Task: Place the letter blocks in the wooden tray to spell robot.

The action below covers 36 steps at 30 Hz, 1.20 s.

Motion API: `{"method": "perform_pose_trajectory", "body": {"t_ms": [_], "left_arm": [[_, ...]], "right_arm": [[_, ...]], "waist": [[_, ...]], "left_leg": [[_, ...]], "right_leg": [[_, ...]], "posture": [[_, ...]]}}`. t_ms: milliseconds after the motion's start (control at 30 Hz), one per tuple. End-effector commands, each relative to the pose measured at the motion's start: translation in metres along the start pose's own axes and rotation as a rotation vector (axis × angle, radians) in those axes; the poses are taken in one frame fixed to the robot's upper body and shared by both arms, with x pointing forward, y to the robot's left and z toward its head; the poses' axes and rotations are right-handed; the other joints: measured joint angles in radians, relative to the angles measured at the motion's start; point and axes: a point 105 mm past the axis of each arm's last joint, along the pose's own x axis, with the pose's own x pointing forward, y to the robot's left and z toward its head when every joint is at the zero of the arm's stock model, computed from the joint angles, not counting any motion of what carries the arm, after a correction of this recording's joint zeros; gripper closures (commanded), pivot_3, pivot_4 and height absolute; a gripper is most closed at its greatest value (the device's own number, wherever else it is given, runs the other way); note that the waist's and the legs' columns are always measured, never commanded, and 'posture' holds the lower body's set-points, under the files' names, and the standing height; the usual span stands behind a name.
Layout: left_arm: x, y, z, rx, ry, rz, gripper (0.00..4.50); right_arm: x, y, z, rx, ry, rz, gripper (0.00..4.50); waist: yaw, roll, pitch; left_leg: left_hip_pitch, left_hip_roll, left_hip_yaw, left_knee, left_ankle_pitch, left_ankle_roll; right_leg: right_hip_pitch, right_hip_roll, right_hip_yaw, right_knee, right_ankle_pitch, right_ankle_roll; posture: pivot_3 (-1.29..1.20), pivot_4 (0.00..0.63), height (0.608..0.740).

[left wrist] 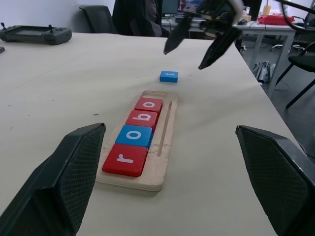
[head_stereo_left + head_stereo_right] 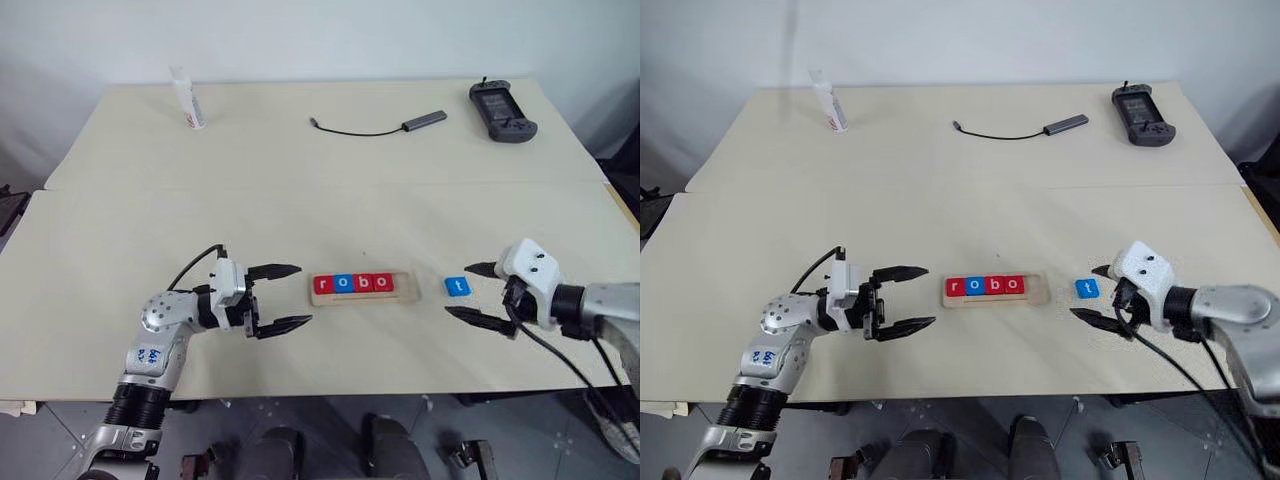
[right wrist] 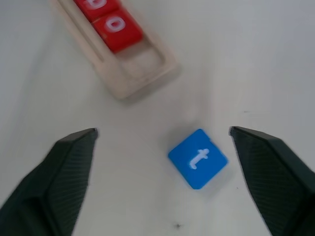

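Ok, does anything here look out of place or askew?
Only the blue t block: it lies on the table right of the wooden tray, turned askew, while r, o, b, o sit in the slot and the last space is empty. Nothing looks spilled or damaged.

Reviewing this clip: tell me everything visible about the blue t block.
The blue t block is a small, flat, glossy-looking square tile bearing a white lowercase t. It lies flat on the table, outside the wooden tray, just past its empty end slot. Nothing touches it; the right hand is beside it, fingers spread.
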Motion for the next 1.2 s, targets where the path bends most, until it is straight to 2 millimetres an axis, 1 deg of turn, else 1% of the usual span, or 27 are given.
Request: {"method": "perform_pose_trajectory", "body": {"t_ms": [33,100,133,233,267,333,533,600,633,733,833,900,967,1033,1200], "left_arm": [[-0.003,-0.003,0.008,0.037,-0.009,0.001,0.0],[-0.003,-0.005,0.01,0.044,-0.009,0.009,0.0],[-0.003,-0.006,0.01,0.046,-0.01,0.014,0.0],[-0.005,-0.008,0.012,0.047,-0.005,0.029,0.0],[-0.006,-0.008,0.012,0.048,-0.002,0.035,0.0],[-0.007,-0.009,0.013,0.05,0.001,0.047,0.0],[-0.009,-0.01,0.015,0.053,0.006,0.066,0.0],[-0.009,-0.011,0.015,0.054,0.006,0.068,0.0],[-0.01,-0.011,0.015,0.054,0.007,0.069,0.0],[-0.01,-0.012,0.016,0.053,0.008,0.07,0.0],[-0.009,-0.013,0.016,0.051,0.006,0.068,0.0],[-0.008,-0.013,0.017,0.049,0.004,0.066,0.0],[-0.007,-0.013,0.017,0.046,0.002,0.065,0.0],[-0.005,-0.014,0.017,0.042,-0.002,0.06,0.0],[-0.003,-0.015,0.018,0.043,-0.001,0.055,0.0]], "right_arm": [[0.004,-0.01,-0.011,-0.087,0.028,0.069,0.03],[0.011,-0.017,-0.026,-0.118,0.078,0.101,0.03],[0.014,-0.018,-0.031,-0.13,0.09,0.12,0.03],[0.018,-0.024,-0.039,-0.097,0.119,0.158,0.03],[0.018,-0.026,-0.04,-0.091,0.123,0.17,0.2],[0.019,-0.027,-0.041,-0.087,0.125,0.192,0.61],[0.023,-0.024,-0.03,-0.102,0.089,0.264,2.56],[0.025,-0.026,-0.02,-0.109,0.052,0.257,3.04],[0.026,-0.027,-0.015,-0.107,0.035,0.252,3.04],[0.029,-0.024,0.011,-0.115,-0.029,0.276,3.03],[0.037,-0.015,0.039,-0.096,-0.081,0.308,3.03],[0.042,-0.01,0.048,-0.091,-0.086,0.318,3.03],[0.046,-0.006,0.052,-0.108,-0.082,0.318,3.03],[0.057,-0.003,0.052,-0.132,-0.077,0.318,3.03],[0.068,-0.004,0.045,-0.175,-0.032,0.323,3.03]], "waist": [[0.002,0.0,0.0],[0.003,0.0,0.0],[0.005,0.0,0.0],[0.004,0.0,0.0],[0.004,0.0,0.0],[0.004,0.0,0.0],[0.005,0.0,0.0],[0.004,0.0,0.0],[0.004,0.0,0.0],[0.001,0.0,0.0],[0.002,0.001,0.0],[0.005,0.001,0.0],[0.009,0.001,0.0],[0.016,0.001,0.0],[0.022,0.001,0.0]], "left_leg": [[0.0,0.0,0.0,0.0,0.0,0.0],[-0.001,0.0,0.0,0.0,0.0,0.0],[-0.001,0.0,-0.001,0.0,0.0,0.0],[-0.001,-0.001,-0.002,0.0,0.0,0.0],[-0.001,0.0,-0.002,0.001,0.0,0.0],[0.0,0.0,-0.002,0.001,0.0,0.0],[0.0,0.0,-0.003,0.002,0.0,0.0],[0.0,0.0,-0.003,0.002,0.0,-0.001],[0.0,0.0,-0.003,0.002,0.0,-0.001],[-0.001,0.0,-0.002,0.002,0.0,-0.001],[-0.001,0.001,-0.002,0.001,0.0,-0.002],[-0.002,0.001,-0.002,0.001,0.0,-0.002],[-0.002,0.0,-0.003,0.001,0.0,-0.002],[-0.002,0.0,-0.004,0.002,0.0,-0.002],[-0.003,-0.001,-0.004,0.001,0.0,-0.002]], "right_leg": [[0.0,0.0,0.0,-0.001,0.0,0.0],[0.0,-0.001,0.0,-0.001,0.0,0.0],[0.0,-0.001,0.0,-0.001,0.0,0.0],[0.0,-0.001,-0.001,-0.003,0.0,0.0],[0.0,-0.001,-0.001,-0.003,0.0,0.0],[0.001,-0.001,-0.001,-0.004,0.0,0.0],[0.002,-0.002,-0.001,-0.003,0.0,0.0],[0.001,-0.001,-0.001,-0.003,0.0,0.0],[0.001,-0.001,-0.001,-0.003,0.0,0.0],[0.0,-0.001,-0.001,-0.003,0.0,0.0],[-0.001,-0.001,-0.001,-0.002,0.0,0.0],[-0.001,-0.001,-0.001,-0.002,0.0,0.0],[-0.001,-0.001,-0.001,-0.002,0.0,0.0],[0.0,-0.002,-0.002,-0.002,0.0,0.0],[-0.001,-0.002,-0.002,-0.002,0.0,0.0]], "posture": [[0.0,0.15,0.74],[0.0,0.15,0.74],[0.0,0.15,0.74],[0.0,0.15,0.74],[0.0,0.15,0.74],[0.0,0.15,0.74],[0.0,0.15,0.74],[0.0,0.15,0.74],[0.0,0.15,0.74],[0.0,0.15,0.74],[0.0,0.15,0.74],[0.0,0.15,0.74],[0.0,0.15,0.74],[0.0,0.15,0.74],[0.0,0.15,0.74]]}}
